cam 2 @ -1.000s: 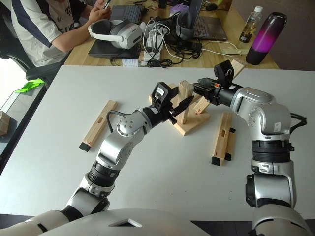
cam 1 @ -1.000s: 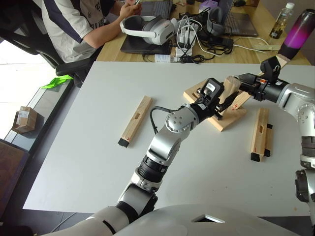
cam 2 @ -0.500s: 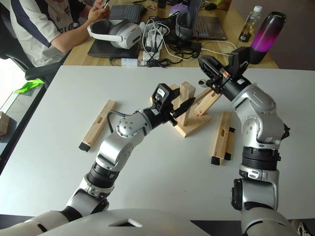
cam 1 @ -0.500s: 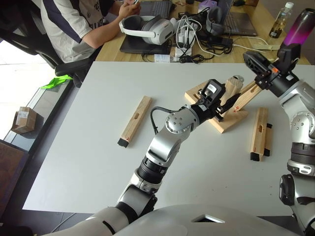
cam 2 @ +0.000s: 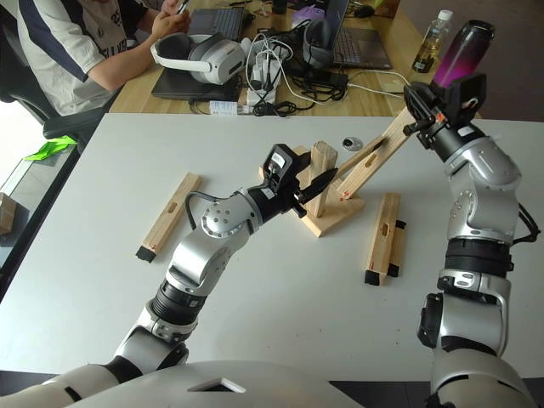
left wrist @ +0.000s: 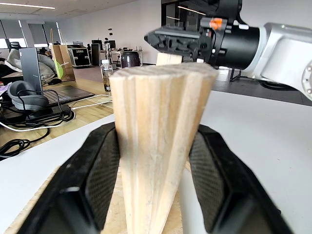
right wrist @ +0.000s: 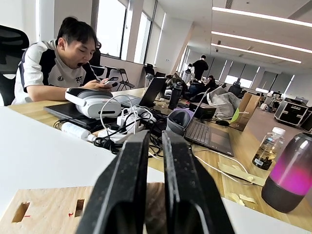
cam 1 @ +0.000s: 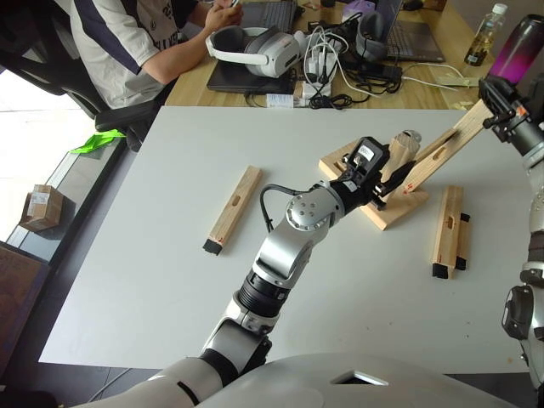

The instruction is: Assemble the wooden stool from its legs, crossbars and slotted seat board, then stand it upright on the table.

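Note:
The seat board (cam 1: 387, 214) lies flat near the table's middle. A short wooden leg (cam 1: 399, 155) stands upright on it, and my left gripper (cam 1: 380, 180) is shut on this leg, with its black fingers (left wrist: 97, 180) pressed against both sides of the wood (left wrist: 156, 146). A slotted wooden bar (cam 2: 374, 157) slants up from the seat board towards the right. My right gripper (cam 2: 427, 113) is shut on the bar's raised upper end, and the bar's slots (right wrist: 22, 212) show below its fingers (right wrist: 122, 195).
A slotted leg (cam 1: 231, 208) lies alone at the table's left middle. Two more bars (cam 1: 448, 229) lie side by side right of the seat board. A small round metal piece (cam 2: 351, 143) rests behind it. The desk beyond holds laptops, headsets, cables, a bottle and a purple speaker (cam 2: 463, 47).
My right gripper has swung up and to the right, away from the upright leg, and the slotted bar has stayed where it was. The left arm has kept still.

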`<state>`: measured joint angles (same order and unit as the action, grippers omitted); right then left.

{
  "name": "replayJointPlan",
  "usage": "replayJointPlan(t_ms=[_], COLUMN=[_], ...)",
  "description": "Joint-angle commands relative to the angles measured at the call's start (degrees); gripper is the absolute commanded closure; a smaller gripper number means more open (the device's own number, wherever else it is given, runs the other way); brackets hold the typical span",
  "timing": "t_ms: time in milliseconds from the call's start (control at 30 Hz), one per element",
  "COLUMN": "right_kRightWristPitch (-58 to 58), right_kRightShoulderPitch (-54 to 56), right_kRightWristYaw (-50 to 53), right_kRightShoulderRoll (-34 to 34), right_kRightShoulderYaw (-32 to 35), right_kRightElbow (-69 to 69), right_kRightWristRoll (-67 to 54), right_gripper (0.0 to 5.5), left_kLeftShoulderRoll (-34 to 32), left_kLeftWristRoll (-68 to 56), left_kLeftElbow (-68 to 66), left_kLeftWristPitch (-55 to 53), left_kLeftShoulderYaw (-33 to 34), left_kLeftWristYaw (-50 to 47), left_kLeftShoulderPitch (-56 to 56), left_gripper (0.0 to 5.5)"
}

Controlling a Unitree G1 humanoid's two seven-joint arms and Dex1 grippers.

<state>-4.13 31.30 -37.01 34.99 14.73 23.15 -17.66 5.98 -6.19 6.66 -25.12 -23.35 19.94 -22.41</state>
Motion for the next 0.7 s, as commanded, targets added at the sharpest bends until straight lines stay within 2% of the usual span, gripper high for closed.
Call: replayJointPlan(t_ms=[33,233,700], right_kRightWristPitch=[1.25,0.7,-14.51], right_kRightShoulderPitch=[-1.38,-0.84,-1.64], right_kRightWristYaw=[-0.33,0.32,-6.82], right_kRightShoulderRoll=[1.31,1.09,2.78], right_kRightShoulderYaw=[0.43,3.02,8.29], right_kRightElbow=[3.28,4.59,4.96], right_kRightWristRoll=[1.33,-1.84,-12.9], right_gripper=[5.0,5.0,2.61], left_kLeftShoulderRoll=[-0.52,-0.65,-0.43], left_kLeftWristRoll=[0.03,-0.05,-0.05], left_kLeftElbow=[-2.12,-1.99,-2.86], left_kLeftWristPitch=[-2.61,-2.88,-2.65], left_kLeftShoulderYaw=[0.4,0.48,0.71], left_kLeftWristYaw=[-0.53,-0.5,-0.49], left_kLeftShoulderPitch=[2.04,2.06,1.88], left_gripper=[3.47,3.47,3.47])
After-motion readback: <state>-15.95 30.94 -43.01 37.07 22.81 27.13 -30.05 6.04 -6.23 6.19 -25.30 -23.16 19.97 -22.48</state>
